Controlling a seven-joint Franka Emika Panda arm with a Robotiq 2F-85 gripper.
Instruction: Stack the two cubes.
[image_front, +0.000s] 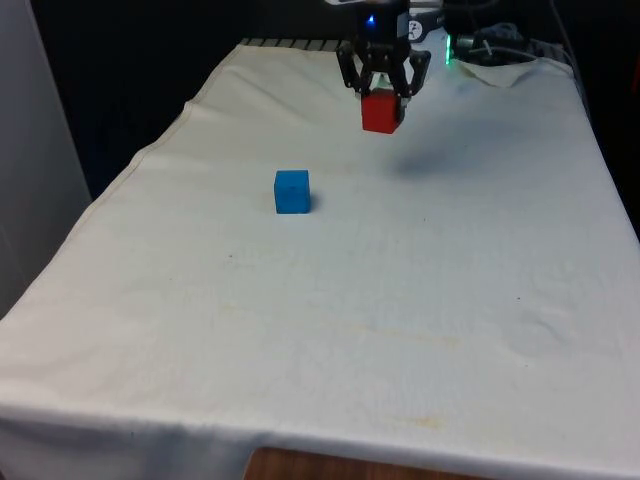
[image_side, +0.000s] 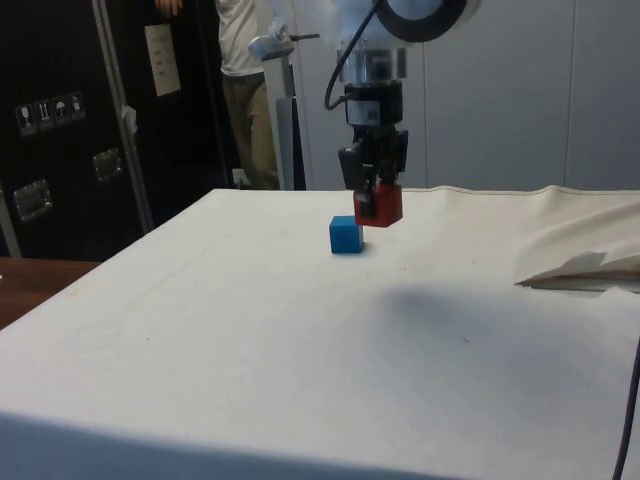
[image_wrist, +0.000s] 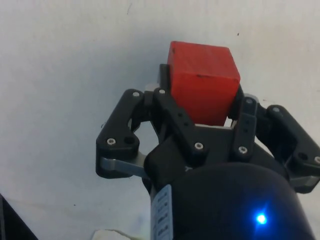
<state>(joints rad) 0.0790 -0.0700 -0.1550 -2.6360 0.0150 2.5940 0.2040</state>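
The red cube is held clear of the white cloth, pinched between the fingers of the gripper, toward the far end of the table; a soft shadow is cast on the cloth to the front view's right of it. The blue cube is seen resting on the cloth, nearer the camera and to the front view's left of the red cube, the two well apart. In the side view the red cube appears just beside and slightly above the blue cube, the gap between them being hidden by that angle; a person is seen standing behind the table. In the wrist view the grip is shown closely: the fingers are pressed against opposite faces of the red cube, with bare cloth beneath.
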